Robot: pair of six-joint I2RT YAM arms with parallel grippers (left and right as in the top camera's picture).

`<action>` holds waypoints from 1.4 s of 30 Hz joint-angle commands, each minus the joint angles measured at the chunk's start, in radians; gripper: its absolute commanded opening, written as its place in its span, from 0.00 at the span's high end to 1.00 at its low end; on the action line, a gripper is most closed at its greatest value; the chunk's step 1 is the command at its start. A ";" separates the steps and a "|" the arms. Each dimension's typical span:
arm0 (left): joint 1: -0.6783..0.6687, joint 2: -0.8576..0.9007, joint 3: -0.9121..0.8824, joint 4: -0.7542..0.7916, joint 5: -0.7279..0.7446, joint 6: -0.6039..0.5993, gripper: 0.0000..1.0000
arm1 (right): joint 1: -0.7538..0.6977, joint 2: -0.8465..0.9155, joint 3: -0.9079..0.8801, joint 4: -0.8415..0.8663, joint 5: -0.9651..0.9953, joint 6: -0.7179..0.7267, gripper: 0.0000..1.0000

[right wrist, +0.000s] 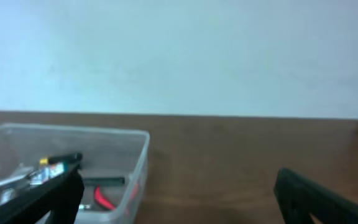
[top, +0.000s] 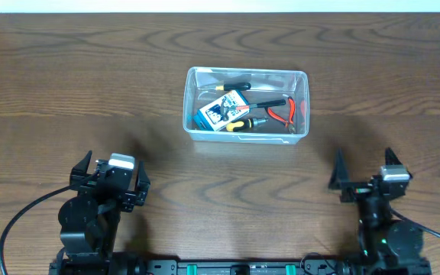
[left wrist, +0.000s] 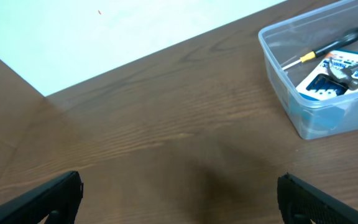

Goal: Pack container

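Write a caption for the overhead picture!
Clear rectangular plastic tub holding hand tools on wooden table; left gripper and right gripper open.

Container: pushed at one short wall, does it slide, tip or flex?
Probably slides rather than tips: the container sits low and wide on the smooth table. Its thin clear walls may flex. The loose pliers inside likely shift.

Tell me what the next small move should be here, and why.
Probably none beyond parking the arms: the red pliers and blue-and-white box lie inside the container, nothing loose shows on the table, and the left gripper and right gripper are open and empty.
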 commanded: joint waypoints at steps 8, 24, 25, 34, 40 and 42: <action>0.002 -0.005 0.006 0.004 0.002 -0.016 0.02 | 0.007 -0.020 -0.154 0.043 0.042 -0.140 0.01; 0.002 -0.005 0.006 0.004 0.002 -0.016 0.02 | 0.007 -0.020 -0.154 0.043 0.004 -0.116 0.01; 0.002 -0.005 0.006 0.004 0.002 -0.016 0.02 | 0.007 -0.020 -0.154 0.043 0.004 -0.116 0.01; 0.002 -0.005 0.006 0.004 0.002 -0.016 0.02 | 0.007 -0.020 -0.154 0.043 0.004 -0.116 0.01; 0.002 -0.005 0.006 0.004 0.002 -0.016 0.02 | 0.007 -0.020 -0.154 0.043 0.004 -0.116 0.01; 0.002 -0.005 0.006 0.004 0.002 -0.016 0.02 | 0.007 -0.020 -0.154 0.043 0.004 -0.116 0.01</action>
